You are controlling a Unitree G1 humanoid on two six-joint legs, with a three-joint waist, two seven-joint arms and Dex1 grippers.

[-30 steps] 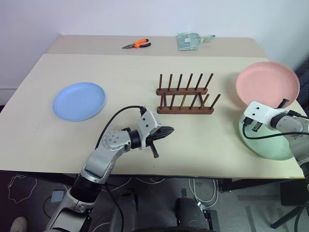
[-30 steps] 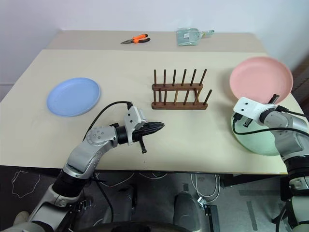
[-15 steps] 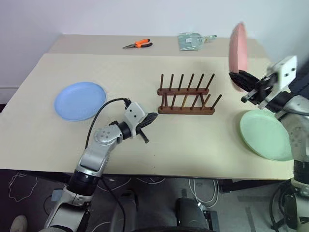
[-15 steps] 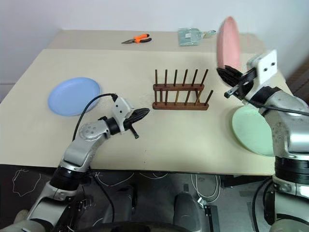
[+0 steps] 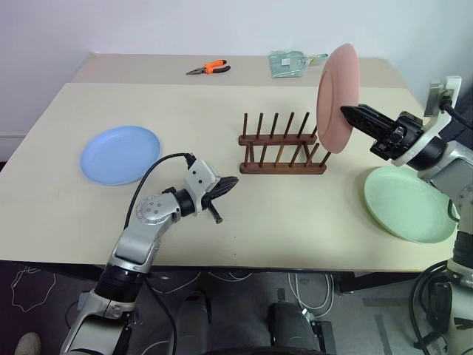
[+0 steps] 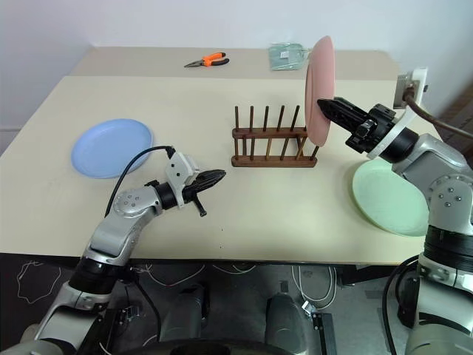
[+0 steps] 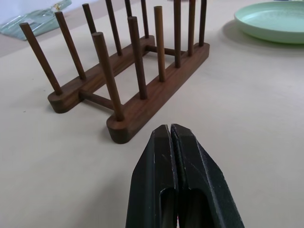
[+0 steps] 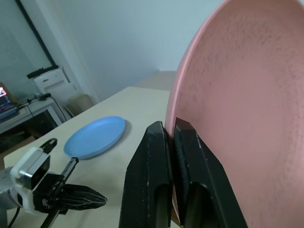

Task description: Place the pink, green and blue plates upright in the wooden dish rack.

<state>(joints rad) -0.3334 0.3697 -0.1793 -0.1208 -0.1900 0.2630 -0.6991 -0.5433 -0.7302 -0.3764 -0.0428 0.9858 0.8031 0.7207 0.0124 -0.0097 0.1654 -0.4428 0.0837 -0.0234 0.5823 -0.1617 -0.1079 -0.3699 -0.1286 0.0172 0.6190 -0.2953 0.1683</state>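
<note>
My right gripper is shut on the rim of the pink plate, which it holds upright in the air just above the right end of the wooden dish rack. The pink plate shows close up in the right wrist view, pinched between the fingers. On the table at the right lies the green plate, flat. The blue plate lies flat at the left. My left gripper is shut and empty, low over the table left of the rack.
Orange-handled pliers and a clear packet lie at the far side of the table. A seam runs across the table behind the rack. Bare tabletop lies in front of the rack.
My right gripper lifted the pink plate off the table, turned it upright and carried it left over the rack's right end. My left gripper drew back a little to the left.
</note>
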